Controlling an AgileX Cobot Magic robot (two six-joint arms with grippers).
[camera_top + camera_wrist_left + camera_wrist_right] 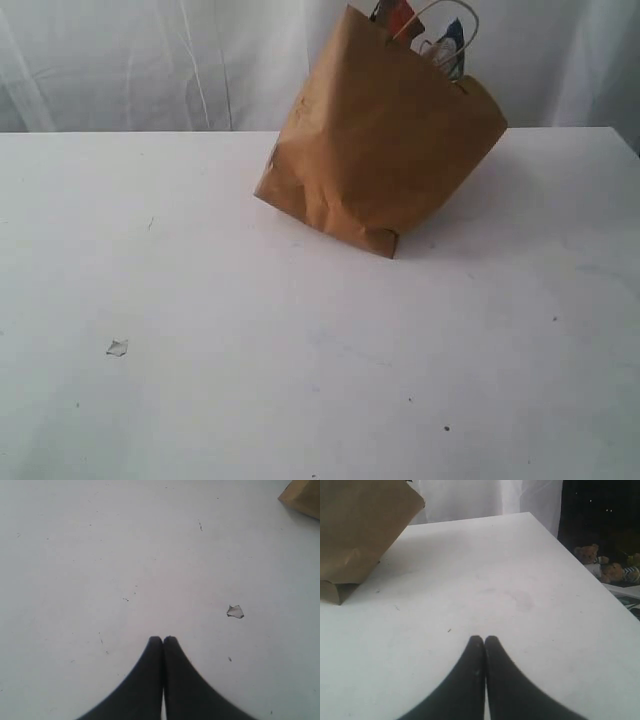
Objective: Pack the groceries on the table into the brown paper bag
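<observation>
One creased kraft bag — tilted — on smooth table.

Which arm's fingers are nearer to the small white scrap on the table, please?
Left. The left fingers are close to the scrap; the right fingers are over the right side of the table, with no scrap in view.

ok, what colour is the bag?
The bag is plain kraft brown with creased sides. It shows best in the exterior view.
</observation>
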